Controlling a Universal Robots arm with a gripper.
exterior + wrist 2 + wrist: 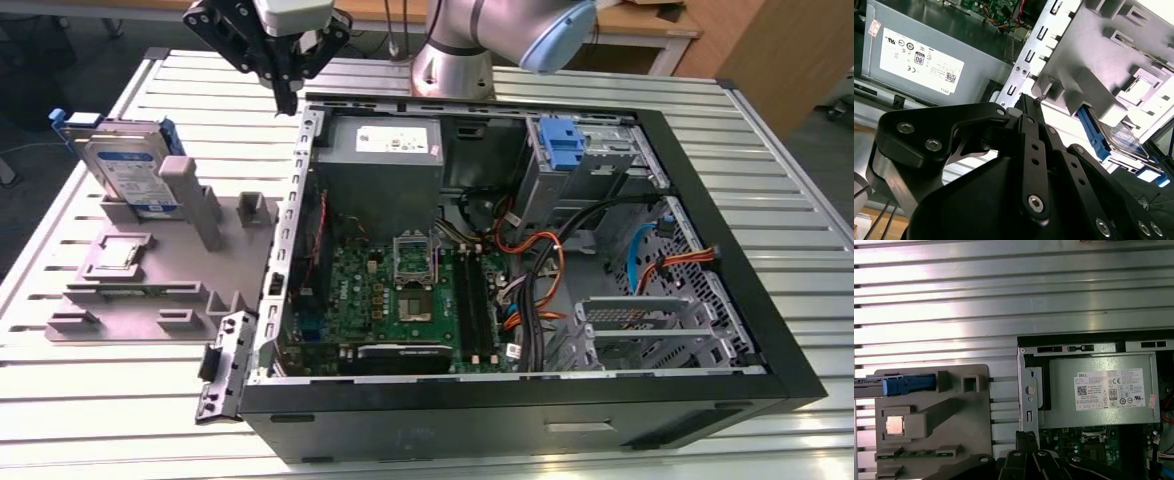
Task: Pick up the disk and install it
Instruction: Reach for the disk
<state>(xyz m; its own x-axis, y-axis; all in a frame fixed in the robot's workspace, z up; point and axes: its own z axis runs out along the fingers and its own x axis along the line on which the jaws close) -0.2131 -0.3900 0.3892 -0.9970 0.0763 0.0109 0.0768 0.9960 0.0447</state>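
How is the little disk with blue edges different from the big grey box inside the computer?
The disk is much smaller than the grey box. The disk stands on edge in a grey holder outside the computer case; the grey box sits inside it. The disk has blue side rails; the grey box has none. Both are rectangular with a label.

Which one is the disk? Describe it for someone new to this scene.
Beside the open computer case, on the exterior view's left, sits a grey fixture. The disk stands on edge at its far end: silver, labelled, unlike the bare blue bracket inside the case.
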